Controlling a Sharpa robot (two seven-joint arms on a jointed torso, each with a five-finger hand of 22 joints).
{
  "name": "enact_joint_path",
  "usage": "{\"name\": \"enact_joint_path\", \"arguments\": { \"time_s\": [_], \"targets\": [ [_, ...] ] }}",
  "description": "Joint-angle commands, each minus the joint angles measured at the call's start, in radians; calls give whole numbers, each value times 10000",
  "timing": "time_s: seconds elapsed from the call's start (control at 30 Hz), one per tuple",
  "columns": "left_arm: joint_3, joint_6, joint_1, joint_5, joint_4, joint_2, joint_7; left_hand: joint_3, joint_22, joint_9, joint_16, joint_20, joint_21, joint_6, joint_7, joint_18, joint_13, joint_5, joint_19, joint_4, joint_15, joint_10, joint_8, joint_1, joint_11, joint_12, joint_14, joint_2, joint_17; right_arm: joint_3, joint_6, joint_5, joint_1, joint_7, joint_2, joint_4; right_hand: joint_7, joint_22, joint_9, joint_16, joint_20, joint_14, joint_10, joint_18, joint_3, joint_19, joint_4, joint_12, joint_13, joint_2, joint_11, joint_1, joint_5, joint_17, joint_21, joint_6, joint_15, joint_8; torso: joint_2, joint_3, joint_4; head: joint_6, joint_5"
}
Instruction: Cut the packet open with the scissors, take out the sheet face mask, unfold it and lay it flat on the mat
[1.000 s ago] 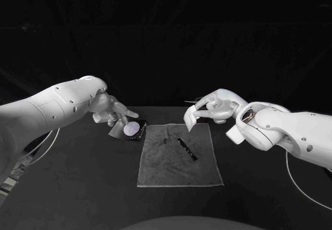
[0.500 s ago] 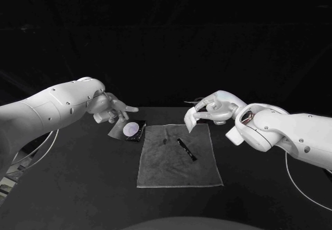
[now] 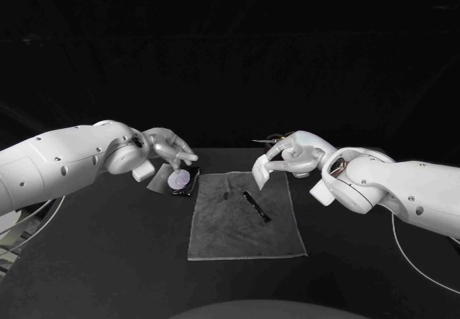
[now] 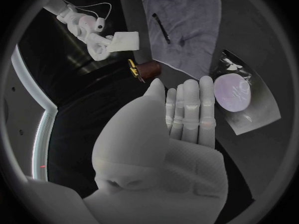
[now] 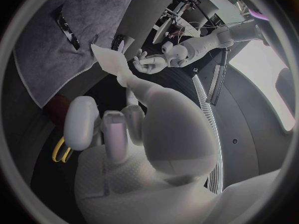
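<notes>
One folded white mask [image 3: 264,169], out of its packet, is pinched in the right robot hand [image 3: 292,154]. It hangs over the mat [image 3: 244,229] near the counter's [image 3: 115,252] far edge, likely raised so a free edge can be caught and unfolded. Packet [image 3: 178,179] lies flat just beside the mat, toward the far edge. Left robot hand [image 3: 165,147] hovers above it, empty, fingers apart. Thin dark item [image 3: 257,206] on the mat, unidentified. Packet bears a pale round patch; no lettering readable.
</notes>
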Motion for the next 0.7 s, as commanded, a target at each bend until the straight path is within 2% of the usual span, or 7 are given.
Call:
{"name": "enact_joint_path", "arguments": {
  "time_s": [0.03,0.13,0.27,0.57,0.7],
  "targets": [
    [12,-879,-61,691,649,-243,2755,110,-55,-80,-40,52,-102,72,-27,85,-121,-37,-30,-14,25,-79,-142,319,51,-217,-131,-89,-58,3,392,-197,-20,-60,30,46,15,724,390,30,-4,939,290,23,56,-36,-9,-57,1174,92,-60,-24,66,2177,-54,50,-81,40,-9,-1,16,16,-49],
    [12,-1260,-168,648,1238,-449,3513,260,-73,-244,-29,102,-157,182,-99,85,-330,-36,-40,-4,106,-145,-472,686,166,-687,-230,-345,-136,-7,553,-252,-39,-88,54,74,15,724,390,30,-4,939,290,23,56,-36,-9,-57,1174,92,-60,-24,66,2177,-54,50,-81,40,0,-9,16,12,-90],
    [12,-1568,-360,437,1655,-505,4004,237,-75,-332,0,136,-173,197,-80,83,-356,-37,-37,28,152,-219,-671,688,221,-931,-244,-536,-173,-15,763,-319,-53,-94,77,118,16,707,394,23,-4,936,292,29,59,-53,-11,-51,1178,97,-59,-27,66,2166,-84,44,-80,46,2,-13,-1,5,-73],
    [13,-1978,-844,-495,1880,-164,4263,-264,-159,-579,130,286,-355,-176,-57,74,-338,-41,-94,41,308,-611,-1259,169,361,-1426,-385,-991,-248,-21,1290,-579,-69,40,181,264,18,697,399,19,-4,935,282,33,63,-64,-12,-79,1161,103,-58,-30,66,2160,-103,36,-79,53,14,-5,0,-38,-88],
    [14,-2073,-1021,-827,1862,79,4242,-489,-202,-660,227,303,-441,-342,-121,99,-343,-40,-97,20,254,-850,-1478,106,317,-1663,-460,-1027,-284,-22,1421,-666,-71,98,244,340,18,697,399,19,-4,935,282,33,63,-64,-12,-79,1161,103,-58,-30,66,2160,-103,36,-79,53,19,-5,-6,-48,-89]
  ]
}}
